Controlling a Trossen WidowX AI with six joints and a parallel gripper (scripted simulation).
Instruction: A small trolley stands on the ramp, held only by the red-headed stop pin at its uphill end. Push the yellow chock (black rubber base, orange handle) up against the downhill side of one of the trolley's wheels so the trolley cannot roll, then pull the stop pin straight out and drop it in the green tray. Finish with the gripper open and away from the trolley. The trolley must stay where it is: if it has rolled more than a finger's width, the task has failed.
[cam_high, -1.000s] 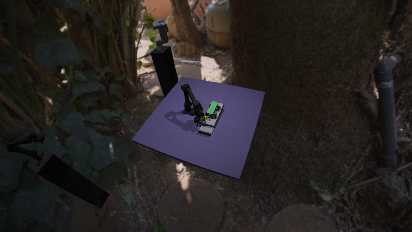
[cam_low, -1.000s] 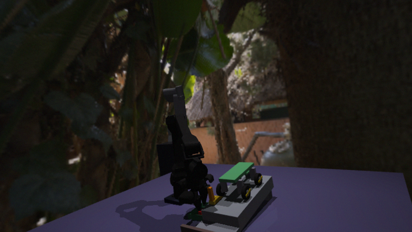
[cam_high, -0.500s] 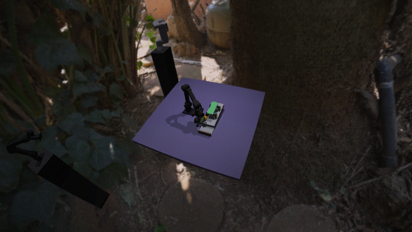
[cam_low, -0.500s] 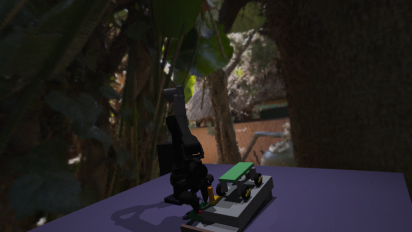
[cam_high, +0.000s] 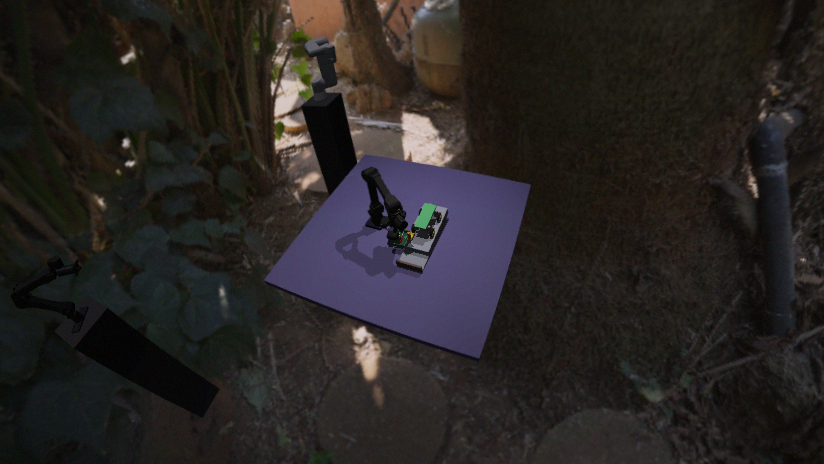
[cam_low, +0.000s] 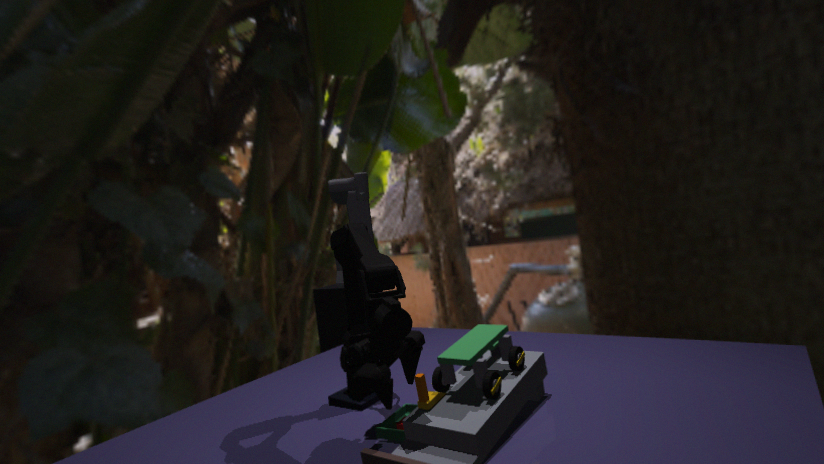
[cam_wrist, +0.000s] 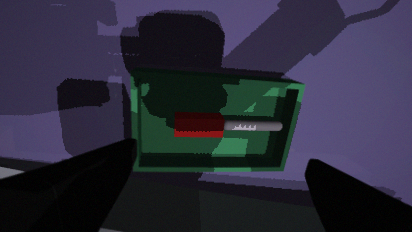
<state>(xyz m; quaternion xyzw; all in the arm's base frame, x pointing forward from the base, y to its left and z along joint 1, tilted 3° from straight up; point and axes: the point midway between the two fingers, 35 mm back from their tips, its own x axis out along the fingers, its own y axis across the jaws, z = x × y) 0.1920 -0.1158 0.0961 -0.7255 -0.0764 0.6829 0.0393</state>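
And there's the stop pin (cam_low: 400, 425) (cam_wrist: 199, 125), lying on its side in the green tray (cam_low: 381, 432) (cam_wrist: 210, 170), straight below the gripper (cam_low: 401, 396) (cam_wrist: 222, 157)! The gripper is wide open with nothing in its grip, one black finger at each side of the wrist view. Look at that pin: a blocky red head, dark in shadow across most of it, brighter red along one edge, and a slim, smooth grey shaft with a rounded end. Beside the gripper stands the chock (cam_low: 426, 396), upright orange handle over a yellow body, on the pale grey ramp (cam_low: 461, 419) near a wheel. Beyond it from the gripper, the trolley (cam_high: 426, 215) (cam_low: 473, 343) stands on the ramp: flat green top, grey legs, black wheels with yellow marks on them. All this on the purple bench (cam_high: 369, 299) (cam_low: 663, 397). Brands, labels, lettering? None I can read.
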